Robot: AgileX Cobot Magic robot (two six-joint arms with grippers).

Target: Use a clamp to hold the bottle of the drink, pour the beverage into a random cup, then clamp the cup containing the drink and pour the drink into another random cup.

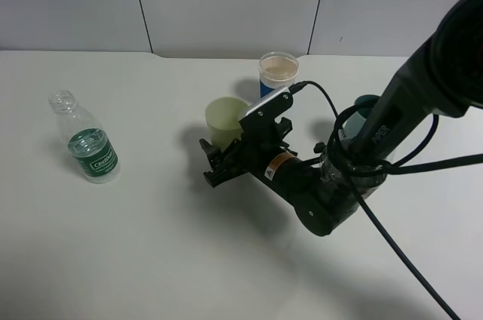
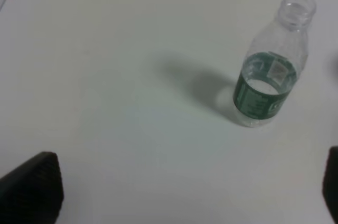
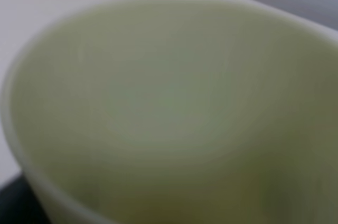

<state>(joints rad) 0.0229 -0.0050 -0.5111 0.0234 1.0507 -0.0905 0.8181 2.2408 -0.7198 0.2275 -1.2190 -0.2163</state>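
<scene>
Bottle [image 1: 85, 141], uncapped with a green label, stands upright at the left of my overhead frame on the white table [image 1: 151, 260], well apart from the cups. At centre, the right gripper [image 1: 216, 161] sits against a pale green cup [image 1: 224, 120]; its jaws stand nearly shut, but I cannot tell whether they grip it. Behind it stands the blue-banded cup [image 1: 278, 72], holding a pale drink. My left gripper's [image 2: 174, 192] fingers stand wide apart, empty, near the bottle.
</scene>
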